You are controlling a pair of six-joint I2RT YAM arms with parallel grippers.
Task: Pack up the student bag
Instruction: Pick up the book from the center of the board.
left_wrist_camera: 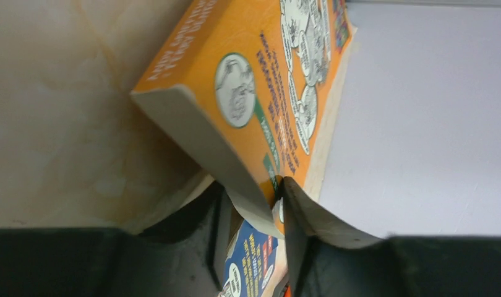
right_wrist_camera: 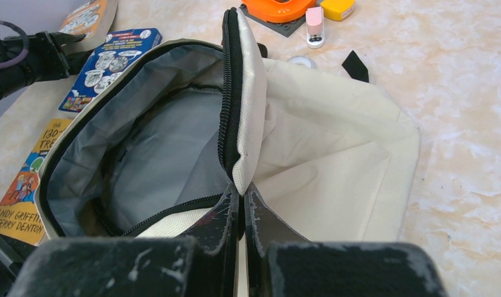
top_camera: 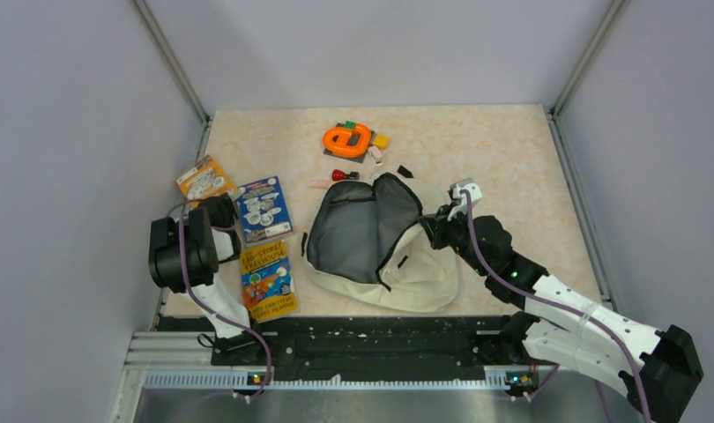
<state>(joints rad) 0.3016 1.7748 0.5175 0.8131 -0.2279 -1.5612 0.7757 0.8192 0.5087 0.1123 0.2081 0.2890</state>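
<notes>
The only writing that reads clearly is on the yellow book (top_camera: 268,279) at lower left of the top view. Its cover shows "130-STOREY TREEHOUSE", and the right wrist view adds "TERRY DENTON" and a cut-off "ANDY GRIFFI". The blue book (top_camera: 264,209) just above it and the orange book (top_camera: 204,179) by the left wall carry print and round cartoon badges, too small or too skewed to read.

The student bag (top_camera: 424,282) lies flat in the middle of the table (top_camera: 494,150). Its zipped mouth gapes upward and to the left, showing the grey lining. Its long axis runs roughly from the upper middle of the frame, where a black strap tab sticks out, down toward the arm bases. The slumped fabric makes this uncertain.

The right gripper (top_camera: 435,225) has its fingers pressed together on the bag's cream flap, just beside the black zip, holding that edge up. The left gripper (left_wrist_camera: 253,193) has narrowed its fingers onto a corner of the orange book, with one finger against the cover and the other at the page edge.
</notes>
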